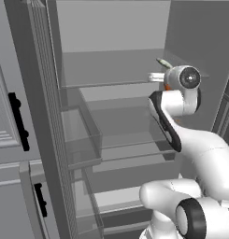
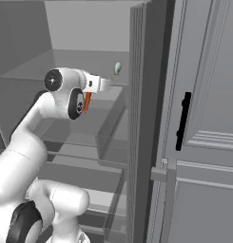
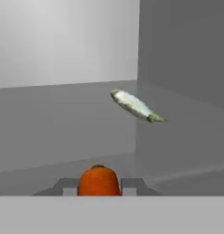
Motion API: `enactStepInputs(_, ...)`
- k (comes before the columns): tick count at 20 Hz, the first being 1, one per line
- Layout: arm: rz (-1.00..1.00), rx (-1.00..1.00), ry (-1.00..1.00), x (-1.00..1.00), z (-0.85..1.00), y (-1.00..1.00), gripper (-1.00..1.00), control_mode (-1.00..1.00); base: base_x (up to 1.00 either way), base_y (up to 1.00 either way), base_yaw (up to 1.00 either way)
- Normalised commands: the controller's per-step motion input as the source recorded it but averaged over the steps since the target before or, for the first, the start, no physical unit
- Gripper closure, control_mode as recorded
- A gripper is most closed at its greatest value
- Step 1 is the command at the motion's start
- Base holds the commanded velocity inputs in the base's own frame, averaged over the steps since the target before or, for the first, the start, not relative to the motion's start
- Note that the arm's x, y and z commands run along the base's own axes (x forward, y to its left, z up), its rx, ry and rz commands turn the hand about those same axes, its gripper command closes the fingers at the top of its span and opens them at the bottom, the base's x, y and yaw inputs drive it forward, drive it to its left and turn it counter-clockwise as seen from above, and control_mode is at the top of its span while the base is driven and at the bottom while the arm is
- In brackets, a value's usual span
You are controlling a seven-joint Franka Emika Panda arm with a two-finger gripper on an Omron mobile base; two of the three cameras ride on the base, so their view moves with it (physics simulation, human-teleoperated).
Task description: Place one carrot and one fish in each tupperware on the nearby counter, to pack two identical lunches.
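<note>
Jaws are pinching the small slim orange carrot [image 3: 98,181], blunt end showing between the two dark finger tips; in the right base view the carrot is hanging down from the gripper [image 2: 91,93]. The small pale silvery-green fish [image 3: 136,106] is lying ahead of the jaws, well apart, on the grey fridge shelf [image 3: 54,123]. Risks, as judged: the tapered carrot is sliding out of the pinch while being withdrawn; the arm is working close to the shelf edges and could clip them.

Carrot [image 3: 98,181] between end effector [image 3: 98,185] fingers; fish [image 3: 135,105] beyond on fridge shelf [image 1: 111,65].
</note>
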Motion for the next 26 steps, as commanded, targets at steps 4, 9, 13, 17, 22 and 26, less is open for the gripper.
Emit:
enactStepInputs(4,0.15,-0.01,0.26,-1.00,0.02,0.02,1.00,-1.00,0.00,0.00,0.00)
enactStepInputs(9,0.11,-0.06,0.68,-1.00,0.44,0.23,1.00,-1.00,0.00,0.00,0.00)
enactStepInputs(13,0.10,-0.09,0.81,-1.00,0.39,0.24,1.00,-1.00,0.00,0.00,0.00)
enactStepInputs(17,0.13,-0.07,0.68,-1.00,0.10,0.06,1.00,-1.00,0.00,0.00,0.00)
enactStepInputs(22,0.12,-0.03,0.26,-1.00,-0.49,0.00,1.00,-1.00,0.00,0.00,0.00)
enactStepInputs(26,0.09,-0.05,0.25,-0.92,-0.05,0.06,1.00,-1.00,0.00,0.00,0.00)
